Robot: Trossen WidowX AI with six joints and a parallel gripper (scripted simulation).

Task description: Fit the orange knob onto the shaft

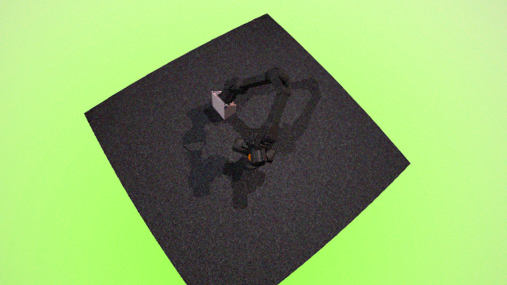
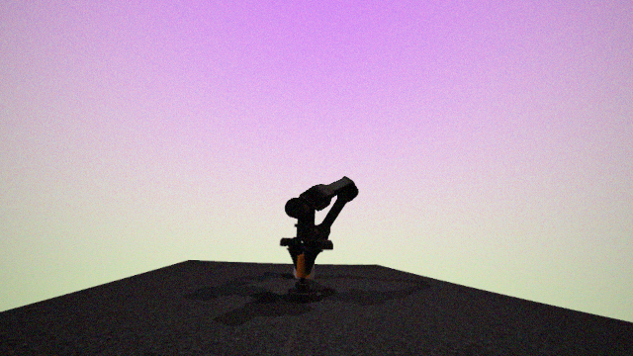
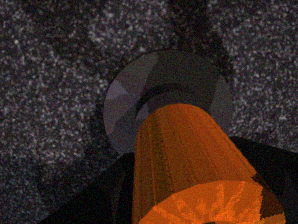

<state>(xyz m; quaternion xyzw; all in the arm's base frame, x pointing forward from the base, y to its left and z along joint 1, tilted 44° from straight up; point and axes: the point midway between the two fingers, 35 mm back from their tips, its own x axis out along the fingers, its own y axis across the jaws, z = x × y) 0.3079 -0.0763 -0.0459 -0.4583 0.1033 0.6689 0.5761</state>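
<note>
A dark, speckled square table top carries the things. On it stand a pale box-like block, left of upper centre in the top view, and the round pedestal, at lower centre in the exterior view.

orange knob, ribbed, upright above round dark pedestal, not seated on it

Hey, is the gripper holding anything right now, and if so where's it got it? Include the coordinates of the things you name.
The orange knob (image 1: pixel 249 157) (image 2: pixel 302 266) (image 3: pixel 187 145), gripped by its sides between the fingers.
</note>
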